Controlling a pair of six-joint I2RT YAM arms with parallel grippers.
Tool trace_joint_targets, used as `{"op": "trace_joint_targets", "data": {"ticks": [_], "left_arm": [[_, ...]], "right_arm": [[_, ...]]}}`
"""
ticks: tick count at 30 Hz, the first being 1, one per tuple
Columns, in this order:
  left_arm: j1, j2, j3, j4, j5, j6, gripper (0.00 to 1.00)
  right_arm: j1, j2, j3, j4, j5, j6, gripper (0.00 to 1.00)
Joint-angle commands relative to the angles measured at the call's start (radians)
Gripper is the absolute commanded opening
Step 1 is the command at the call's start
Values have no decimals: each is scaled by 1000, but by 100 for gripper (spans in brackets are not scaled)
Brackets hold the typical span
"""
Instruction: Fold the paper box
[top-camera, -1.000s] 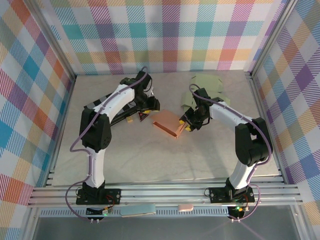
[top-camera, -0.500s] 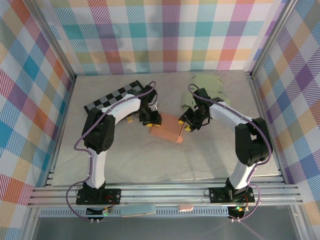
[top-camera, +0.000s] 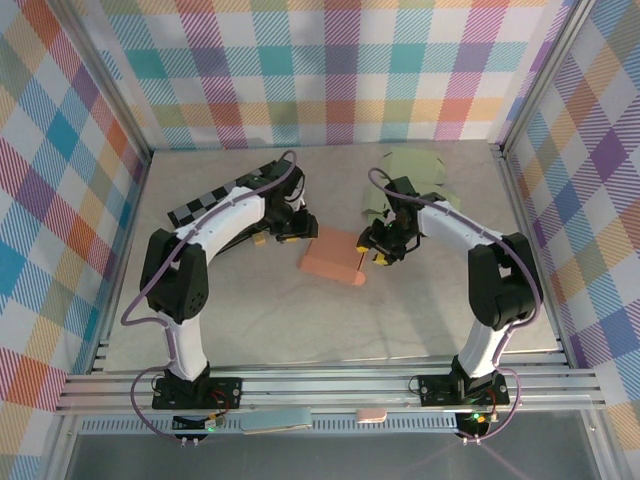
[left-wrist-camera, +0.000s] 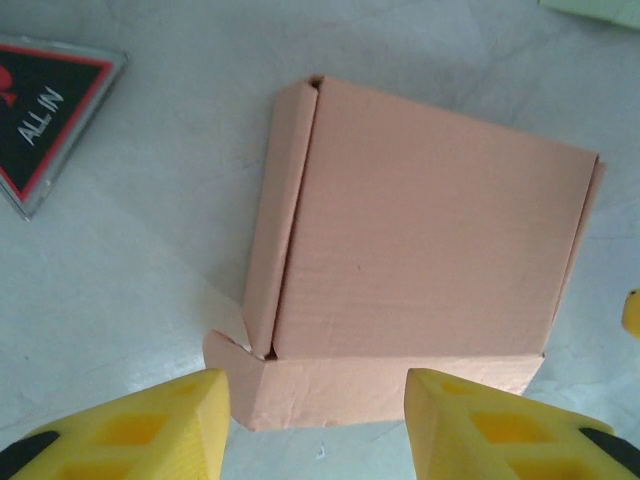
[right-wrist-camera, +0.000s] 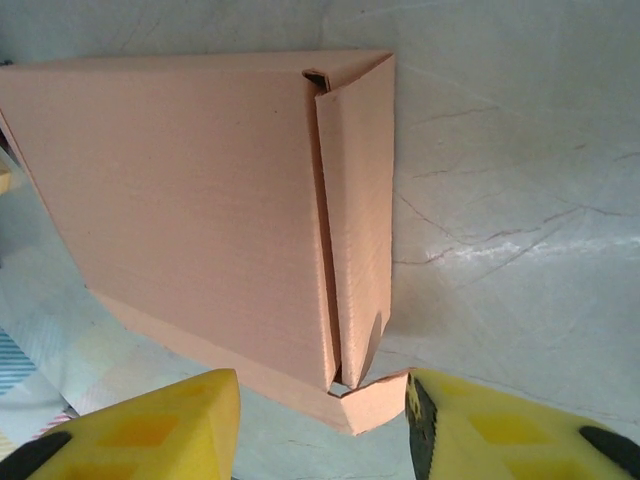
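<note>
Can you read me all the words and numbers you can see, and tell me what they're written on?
"ALL IN": white letters on the black card with a red border, lying on the table, in the left wrist view.
A red mark above those letters on the same card is cut off at the picture's edge and cannot be read.
The pink paper box has no print on the sides that show.

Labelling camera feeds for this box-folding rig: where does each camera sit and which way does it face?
Top external: above and behind the robot, looking down on the table; both arms, left pincer and right pincer flanking the pink box.
Left wrist: on that arm, facing down at the box; left fingers at bottom.
Right wrist: likewise, from the opposite side; right fingers at bottom.
Shared: all three see the box.
</note>
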Motion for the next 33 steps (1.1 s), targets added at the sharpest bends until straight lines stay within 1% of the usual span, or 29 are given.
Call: {"op": "trace_joint_targets", "data": {"ticks": [1, 3, 7, 11, 17, 20, 24, 25, 27, 30, 33], "left_arm": [[20, 58, 39, 8, 58, 39, 49], [18, 100, 58, 9, 78, 53, 48], [12, 138, 48, 30, 73, 62, 48], [9, 137, -7, 79, 79, 54, 46], [6, 105, -95, 149, 97, 22, 40], [6, 81, -135, 174, 105, -1, 37], [6, 26, -195, 206, 138, -65, 33], [6, 11, -213, 216, 153, -92, 30], [4, -30, -261, 241, 191, -169, 29], [2, -105, -322, 278, 222, -248, 29], [5, -157, -329, 253, 210, -259, 31]], "right_arm": [[-3, 37, 29, -29, -23, -83, 48], [-4, 59, 33, -22, -40, -87, 47], [-4, 88, 42, 4, -62, -85, 45], [-3, 123, 40, 19, -66, -84, 41], [-5, 149, 32, 16, -50, -94, 35], [-6, 142, 35, 10, -46, -105, 35], [-24, 106, 35, 13, -57, -133, 37], [-33, 94, 31, 15, -63, -142, 38], [-57, 73, 24, 15, -76, -168, 42], [-100, 52, 18, 8, -101, -203, 45], [-142, 38, 11, 9, -128, -230, 48]]}}
